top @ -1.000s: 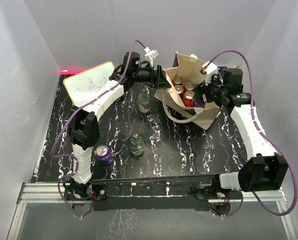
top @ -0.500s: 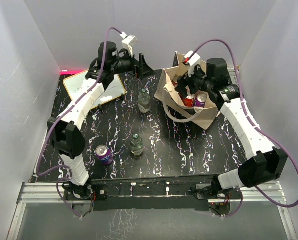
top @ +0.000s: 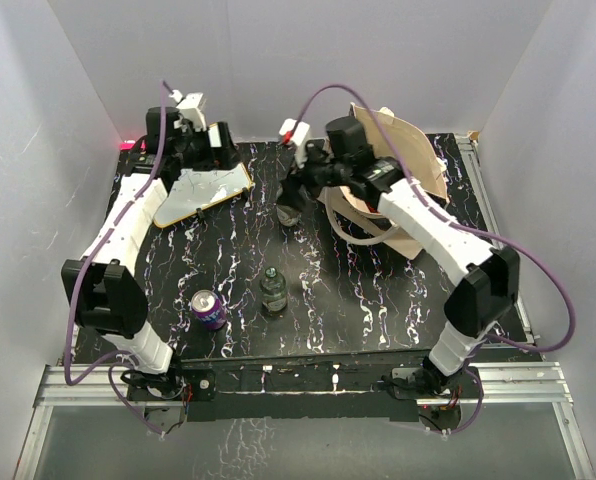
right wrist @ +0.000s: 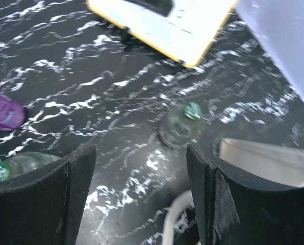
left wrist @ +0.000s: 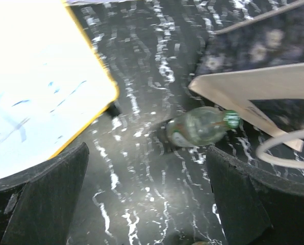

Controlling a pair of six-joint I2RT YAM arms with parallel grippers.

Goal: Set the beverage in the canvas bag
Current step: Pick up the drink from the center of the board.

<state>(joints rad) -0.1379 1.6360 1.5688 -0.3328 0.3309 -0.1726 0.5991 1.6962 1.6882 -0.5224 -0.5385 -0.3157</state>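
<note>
While the black, white-veined tabletop [top: 378, 290] is filling the floor of a booth with plain pale walls [top: 278, 60], a red glow [top: 128, 144] is showing at its far left corner. A whiteboard [top: 203, 190] is sitting at the far left, and the bag [top: 413, 150] is standing at the far right. The left end effector [left wrist: 147, 158] is hanging released over the whiteboard's far edge, gripping nothing. The right end effector [right wrist: 141, 153] is hovering, spread and empty, above the far bottle [top: 289, 205], which is standing upright just left of the bag, outside it. A near bottle [top: 272, 290] and a can [top: 208, 308] are standing toward the front edge, well apart from the bag. The right arm [top: 428, 215] is crossing the bag, so its mouth and contents are hiding from the top view. Both wrist views are catching only a corner of its canvas. The whiteboard's writing is showing too faint and blurred to read.
</note>
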